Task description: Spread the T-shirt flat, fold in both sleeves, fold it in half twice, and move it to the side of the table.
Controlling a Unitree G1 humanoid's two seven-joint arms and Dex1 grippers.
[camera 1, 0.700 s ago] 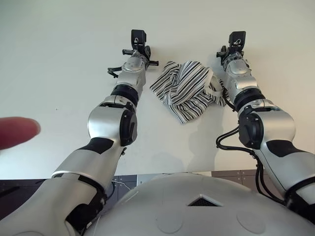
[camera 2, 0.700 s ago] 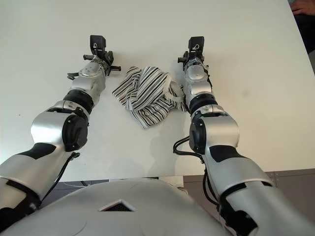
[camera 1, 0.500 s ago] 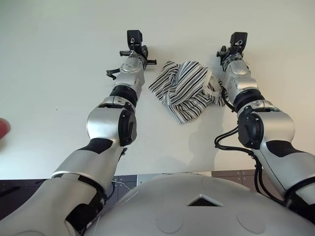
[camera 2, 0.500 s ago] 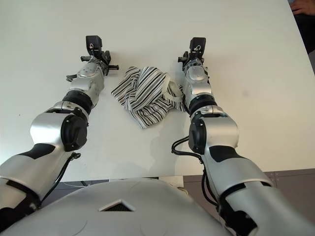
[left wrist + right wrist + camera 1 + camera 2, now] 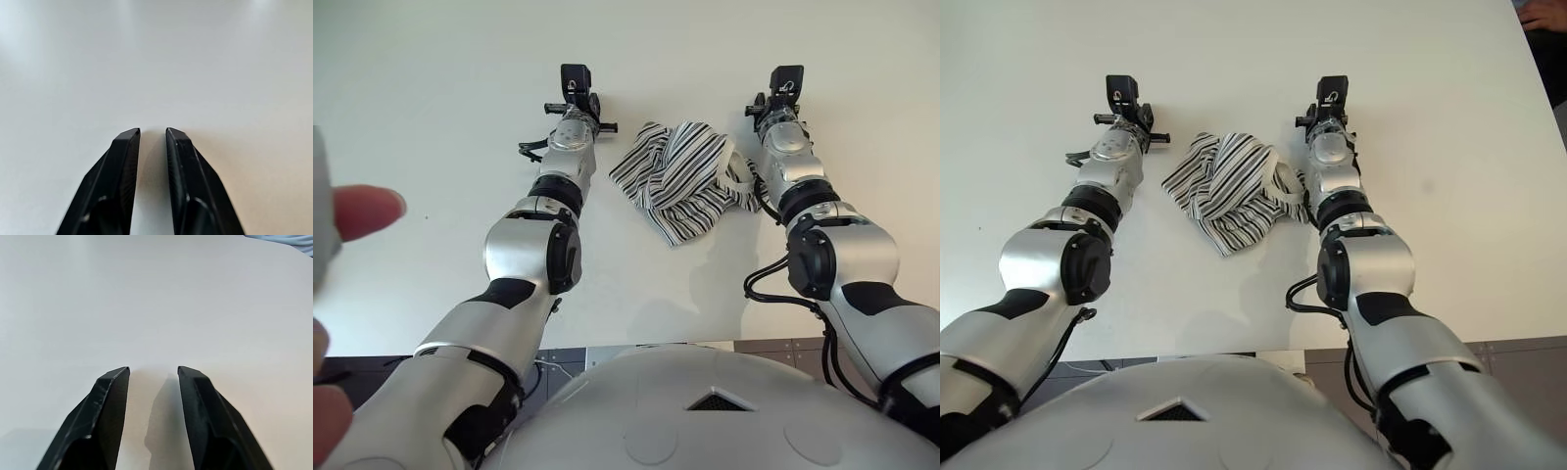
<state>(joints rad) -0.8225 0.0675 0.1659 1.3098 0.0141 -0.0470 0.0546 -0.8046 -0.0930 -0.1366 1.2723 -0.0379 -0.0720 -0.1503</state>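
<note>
While the black-and-white striped T-shirt (image 5: 685, 181) lies crumpled in a heap on the white counter (image 5: 440, 117), both arms reach straight forward, one on each side of it. The shirt sits between the forearms. It is just beside the right one, touching or not I cannot tell, with a strip of counter showing before the left one.

Over to the left end effector (image 5: 152, 131): it is released, its two black fingers (image 5: 124, 161) a narrow slit apart with nothing between them, tips low over the counter past the shirt's far left corner. The right end effector (image 5: 153, 368) is released too, with a wider gap and gripping nothing, out past the shirt's far right side.

As for room, the counter runs broad beyond both sets of tips and wide off to the left of the left arm. Its right edge lies well apart from the right arm, and its near edge is well apart from the shirt.
</note>
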